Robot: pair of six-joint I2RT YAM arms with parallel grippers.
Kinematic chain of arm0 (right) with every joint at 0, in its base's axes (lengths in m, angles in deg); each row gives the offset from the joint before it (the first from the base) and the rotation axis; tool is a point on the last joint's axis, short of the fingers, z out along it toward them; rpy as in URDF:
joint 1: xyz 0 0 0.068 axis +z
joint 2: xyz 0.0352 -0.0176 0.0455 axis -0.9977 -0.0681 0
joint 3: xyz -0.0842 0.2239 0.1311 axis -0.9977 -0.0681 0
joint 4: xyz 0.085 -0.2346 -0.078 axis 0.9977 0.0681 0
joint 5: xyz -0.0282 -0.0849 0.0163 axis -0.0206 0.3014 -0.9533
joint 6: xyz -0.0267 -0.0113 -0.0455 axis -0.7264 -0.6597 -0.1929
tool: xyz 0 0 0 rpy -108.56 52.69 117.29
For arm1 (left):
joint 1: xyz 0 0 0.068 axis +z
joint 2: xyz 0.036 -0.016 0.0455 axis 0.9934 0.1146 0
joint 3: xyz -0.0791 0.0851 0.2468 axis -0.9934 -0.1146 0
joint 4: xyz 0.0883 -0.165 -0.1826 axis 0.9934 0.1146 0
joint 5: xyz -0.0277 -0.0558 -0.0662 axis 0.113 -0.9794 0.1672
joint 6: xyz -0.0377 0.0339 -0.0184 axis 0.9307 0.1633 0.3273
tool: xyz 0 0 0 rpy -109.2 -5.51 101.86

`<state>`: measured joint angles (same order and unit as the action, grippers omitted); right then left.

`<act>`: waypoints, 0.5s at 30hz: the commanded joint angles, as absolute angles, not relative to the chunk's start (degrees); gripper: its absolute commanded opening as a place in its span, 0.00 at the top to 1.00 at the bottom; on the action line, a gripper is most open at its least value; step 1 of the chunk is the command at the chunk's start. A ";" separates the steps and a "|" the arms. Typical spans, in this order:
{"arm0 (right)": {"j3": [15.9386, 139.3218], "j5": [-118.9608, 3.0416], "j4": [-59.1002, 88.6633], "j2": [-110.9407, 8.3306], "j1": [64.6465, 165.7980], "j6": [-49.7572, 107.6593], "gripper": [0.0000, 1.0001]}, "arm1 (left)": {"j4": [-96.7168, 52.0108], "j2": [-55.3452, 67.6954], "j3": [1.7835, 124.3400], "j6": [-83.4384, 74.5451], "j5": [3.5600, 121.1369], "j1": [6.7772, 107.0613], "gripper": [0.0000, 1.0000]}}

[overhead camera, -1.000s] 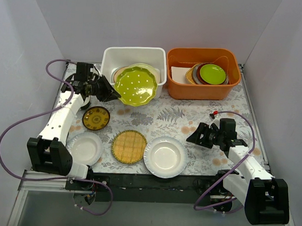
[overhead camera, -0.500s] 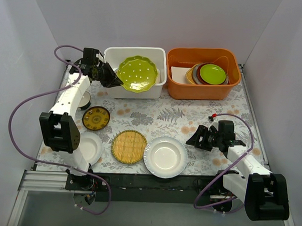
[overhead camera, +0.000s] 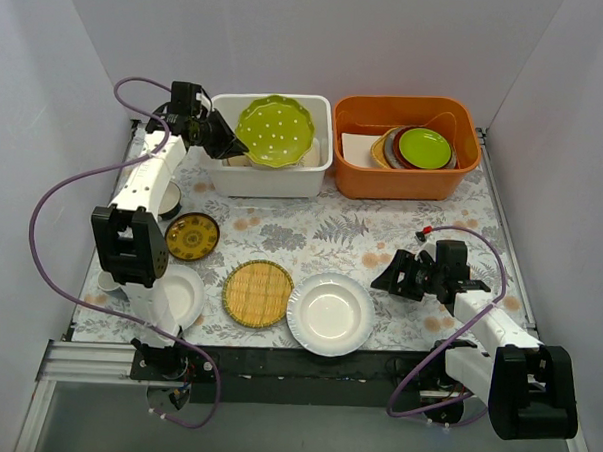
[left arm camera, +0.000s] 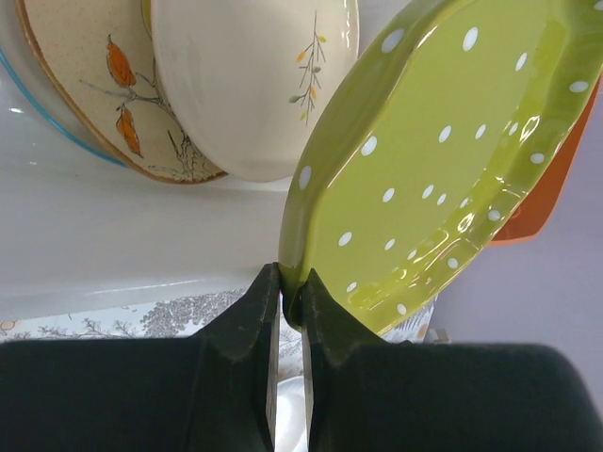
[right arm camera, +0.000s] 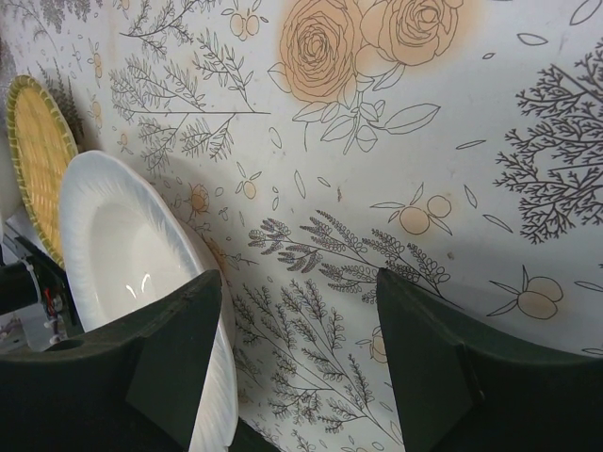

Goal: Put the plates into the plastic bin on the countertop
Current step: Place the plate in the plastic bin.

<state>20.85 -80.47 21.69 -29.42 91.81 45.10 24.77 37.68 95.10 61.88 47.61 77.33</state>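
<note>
Green dotted plate [overhead camera: 276, 132], pinched by left hand [left arm camera: 290, 284] above bin [overhead camera: 269, 177], right hand [right arm camera: 297, 282] spread, empty

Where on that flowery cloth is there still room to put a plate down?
The widest bare patch of cloth lies between the white bin and orange tub behind and the bamboo plate and large white plate in front. The front left is crowded with plates; both tubs hold plates too.
</note>
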 commanded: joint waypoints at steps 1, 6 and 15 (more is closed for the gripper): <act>20.45 -79.59 21.13 -29.73 92.07 43.67 0.25 | 18.86 36.85 101.89 64.30 44.77 78.06 1.00; 20.45 -79.76 21.13 -29.64 91.98 43.76 0.25 | 18.95 39.92 103.83 64.74 45.12 78.76 1.00; 18.96 -79.67 20.43 -29.55 91.98 43.67 0.25 | 16.23 42.48 103.92 66.41 45.03 79.99 1.00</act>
<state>20.69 -80.49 21.39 -29.45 91.81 44.66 23.06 44.96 100.32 63.76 48.41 79.21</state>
